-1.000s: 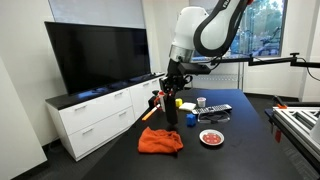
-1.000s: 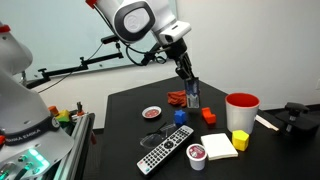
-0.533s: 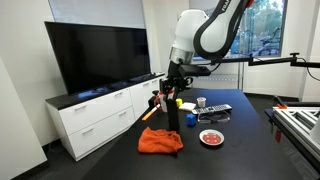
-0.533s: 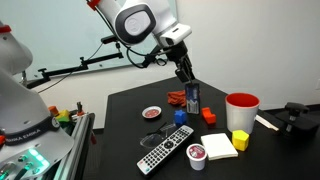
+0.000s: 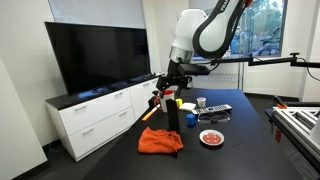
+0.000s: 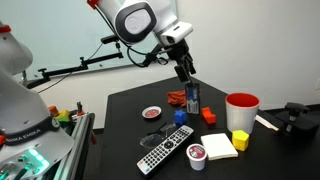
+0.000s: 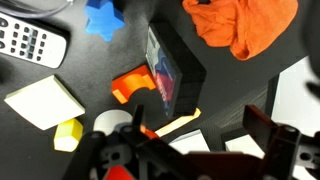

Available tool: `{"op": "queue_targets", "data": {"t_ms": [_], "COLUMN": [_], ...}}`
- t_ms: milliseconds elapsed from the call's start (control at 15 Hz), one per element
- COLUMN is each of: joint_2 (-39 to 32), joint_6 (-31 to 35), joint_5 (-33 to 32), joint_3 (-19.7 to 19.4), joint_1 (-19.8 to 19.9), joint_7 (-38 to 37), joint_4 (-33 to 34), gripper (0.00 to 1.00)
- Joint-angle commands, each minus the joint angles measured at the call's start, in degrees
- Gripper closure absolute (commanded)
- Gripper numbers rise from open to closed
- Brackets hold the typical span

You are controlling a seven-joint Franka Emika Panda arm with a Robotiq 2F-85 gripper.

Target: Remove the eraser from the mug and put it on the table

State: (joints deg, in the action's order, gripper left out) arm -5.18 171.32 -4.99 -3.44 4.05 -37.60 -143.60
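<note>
Currently the slim black rectangular eraser (image 6: pixel 193 98) is seen upright and outside the pale cylindrical mug with a red part (image 6: pixel 242 112), which sits well apart. Its lower end is at or just above the matte black worktop (image 6: pixel 125 128); which one cannot be told. The pincer (image 6: pixel 189 80) is positioned right at the eraser's top end. It is spread, though the wrist view is blurred. A crumpled orange cloth (image 6: pixel 177 97) is seen just behind the eraser. A white remote control (image 6: pixel 165 152), white notepad (image 6: pixel 218 146) and yellow block (image 6: pixel 240 140) are placed nearer the front edge.
</note>
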Motion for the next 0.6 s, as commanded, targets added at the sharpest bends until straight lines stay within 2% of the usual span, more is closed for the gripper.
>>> {"op": "queue_targets", "data": {"t_ms": [0,133,267,333,533], "joint_2": [1.78,2.65,6.35,8.84,17.07], "joint_6": [-0.14,-2.32,-7.99,-11.71,-23.77], "joint_5": [1.23,-0.18,1.20,2.06,0.77], "joint_3": [0.17,-0.14,0.23,-1.21,-2.10], "joint_1": [0.69,1.02,1.79,0.88,2.76], "joint_7": [1.28,1.94,5.94,8.44,13.44], "joint_4": [0.20,0.46,0.14,0.17,0.62], "gripper": [0.00,0.00,0.00,0.00,0.00]}}
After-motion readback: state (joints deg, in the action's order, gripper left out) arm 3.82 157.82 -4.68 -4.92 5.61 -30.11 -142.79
